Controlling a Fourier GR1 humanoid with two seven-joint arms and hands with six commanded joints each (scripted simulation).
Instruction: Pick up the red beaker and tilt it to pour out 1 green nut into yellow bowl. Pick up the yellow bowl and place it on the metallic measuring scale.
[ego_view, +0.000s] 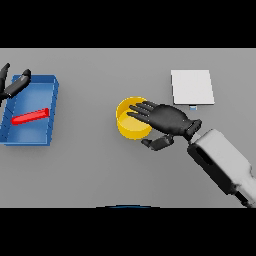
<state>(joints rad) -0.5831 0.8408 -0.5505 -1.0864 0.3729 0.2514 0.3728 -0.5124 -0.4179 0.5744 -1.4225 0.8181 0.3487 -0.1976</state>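
Yellow: one bowl (132, 126) mid-desk, right robot hand (165, 119) spread flat over its rim. One red beaker (30, 116) lies in the one blue tray (54, 102) at the desk's left edge, left robot hand (14, 85) relaxed there.

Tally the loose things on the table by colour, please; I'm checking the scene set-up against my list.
Blue: 1, the tray
Red: 1, the beaker lying in the tray
Yellow: 1, the bowl
Metallic white: 1, the scale
Total: 4

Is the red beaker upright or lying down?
Lying down: the red beaker rests crosswise on the floor of the blue tray, slightly slanted.
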